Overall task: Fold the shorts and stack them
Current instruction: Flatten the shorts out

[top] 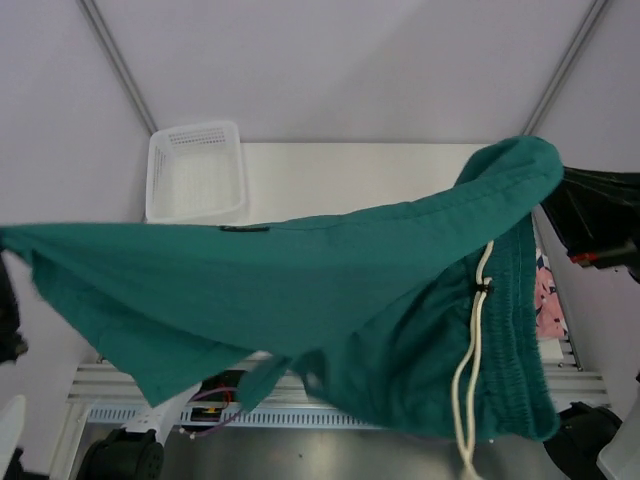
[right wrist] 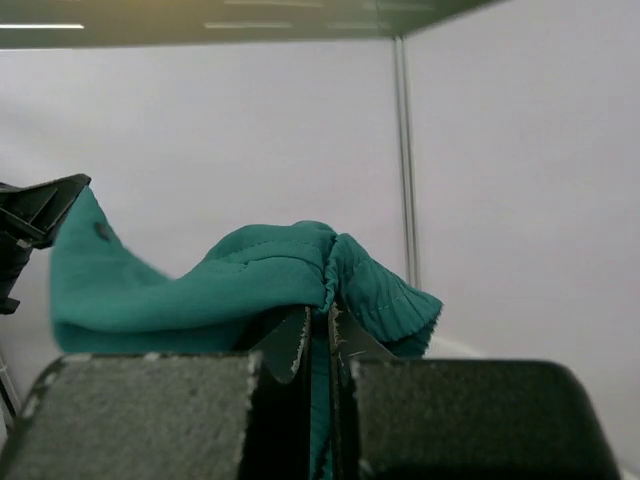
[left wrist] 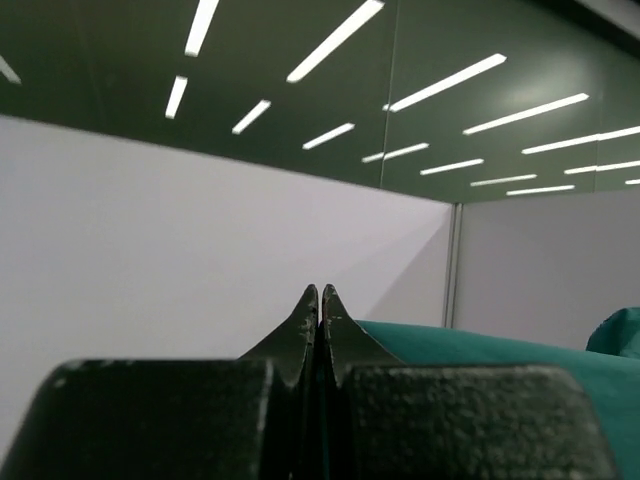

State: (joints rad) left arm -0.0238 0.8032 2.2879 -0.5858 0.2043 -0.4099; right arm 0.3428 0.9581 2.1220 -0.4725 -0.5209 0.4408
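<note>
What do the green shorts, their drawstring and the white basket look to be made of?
The green shorts look like soft, thin woven cloth with a matte finish: they sag and crease where they are held up, and the waistband is gathered. The drawstring is a pale twisted cord, perhaps cotton, hanging limp. The basket looks like white moulded plastic, slightly glossy, with mesh-pierced walls.

The teal shorts (top: 300,270) hide most of the table (top: 330,180) and nearly all the pink shorts (top: 547,297).
</note>
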